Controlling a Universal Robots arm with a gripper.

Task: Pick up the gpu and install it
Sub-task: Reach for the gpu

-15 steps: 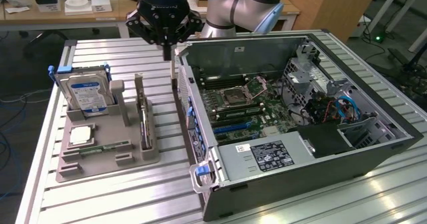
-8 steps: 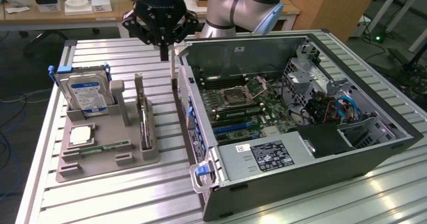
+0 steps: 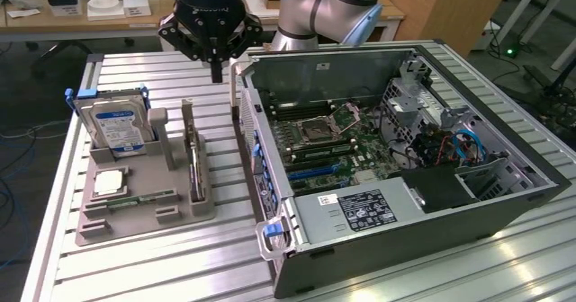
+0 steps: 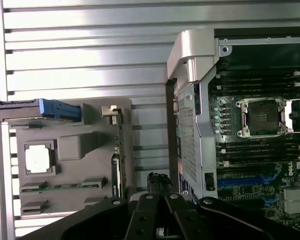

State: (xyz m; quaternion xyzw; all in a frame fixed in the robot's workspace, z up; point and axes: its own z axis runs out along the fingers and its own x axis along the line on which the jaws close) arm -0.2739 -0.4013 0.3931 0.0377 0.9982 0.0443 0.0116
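Observation:
The gpu stands on its edge in a slot of the grey holder, with the thin card edge facing up. In the wrist view the gpu shows edge-on along the holder's side. My gripper hangs above the table, behind the holder and beside the rear corner of the open computer case. Its fingers are shut with nothing between them, and it is clear of the gpu. The fingertips point down at the strip of table between the holder and the case.
The case lies open with the motherboard and its blue card slots exposed. The holder also carries a hard drive, a processor chip and a memory stick. A slatted metal table lies underneath.

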